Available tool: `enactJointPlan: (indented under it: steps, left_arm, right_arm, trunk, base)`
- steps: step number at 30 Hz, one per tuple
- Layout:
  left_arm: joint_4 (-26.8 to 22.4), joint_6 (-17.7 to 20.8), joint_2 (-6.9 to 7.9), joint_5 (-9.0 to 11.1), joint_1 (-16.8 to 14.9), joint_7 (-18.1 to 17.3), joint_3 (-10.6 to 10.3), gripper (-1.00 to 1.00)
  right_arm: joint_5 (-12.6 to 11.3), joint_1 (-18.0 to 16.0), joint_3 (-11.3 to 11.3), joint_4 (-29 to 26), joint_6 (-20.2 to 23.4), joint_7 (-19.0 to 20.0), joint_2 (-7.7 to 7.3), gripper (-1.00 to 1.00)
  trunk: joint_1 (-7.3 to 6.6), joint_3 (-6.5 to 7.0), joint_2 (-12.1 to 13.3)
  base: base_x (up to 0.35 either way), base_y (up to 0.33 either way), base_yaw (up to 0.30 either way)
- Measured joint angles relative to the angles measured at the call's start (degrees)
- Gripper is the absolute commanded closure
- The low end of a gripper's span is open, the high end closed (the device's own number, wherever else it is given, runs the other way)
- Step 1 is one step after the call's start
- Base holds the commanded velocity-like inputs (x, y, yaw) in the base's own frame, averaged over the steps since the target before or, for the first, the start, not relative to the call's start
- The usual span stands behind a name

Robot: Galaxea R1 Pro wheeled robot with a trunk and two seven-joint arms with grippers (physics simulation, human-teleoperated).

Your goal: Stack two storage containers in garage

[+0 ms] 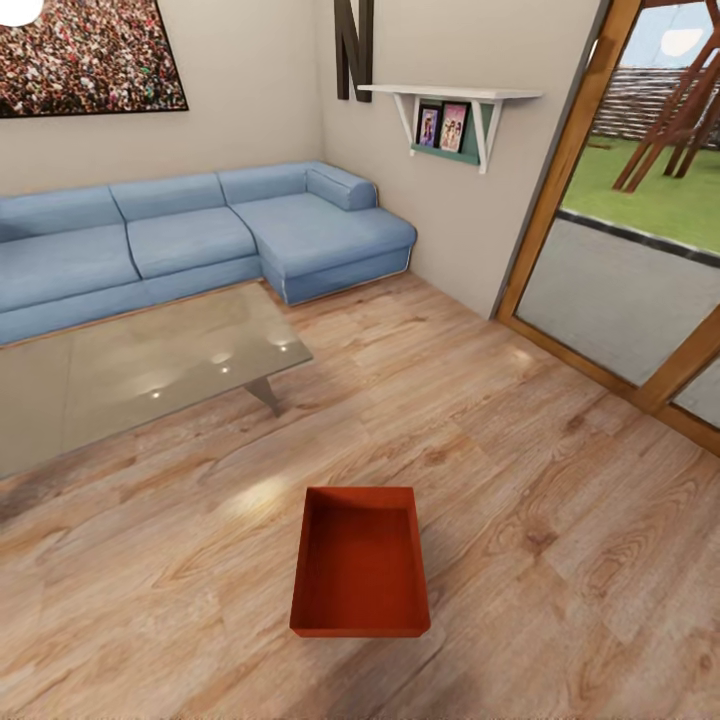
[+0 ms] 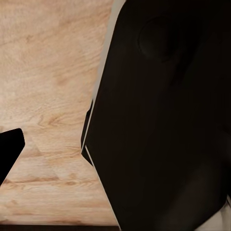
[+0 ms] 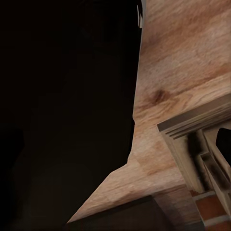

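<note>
where wood planks run, one storage container [image 1: 360, 575] sits.

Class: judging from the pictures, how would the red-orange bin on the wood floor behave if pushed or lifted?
The storage container looks empty and thin-walled, so probably light. Its flat base on the smooth wood-plank floor suggests sliding rather than rolling. Low and wide, it seems unlikely to tip.

We see a blue sectional sofa [image 1: 200, 235] along the beige walls, a glass coffee table [image 1: 130, 365] before it, a white wall shelf [image 1: 455, 105] holding framed pictures [image 1: 443, 126], a large crowd picture [image 1: 85, 55] above the sofa
</note>
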Motion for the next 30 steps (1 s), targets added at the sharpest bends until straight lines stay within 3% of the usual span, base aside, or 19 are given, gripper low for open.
enactJointPlan:
  steps: [30]
  left_arm:
    - [0.00, 0.00, 0.00, 0.00, 0.01, 0.00, 0.00, -1.00]
  right_arm:
    - [0.00, 0.01, 0.02, 0.00, 0.00, 0.00, -0.04, -1.00]
  trunk:
    - [0.00, -2.72, 0.00]
  base:
    - [0.000, 0.000, 0.000]
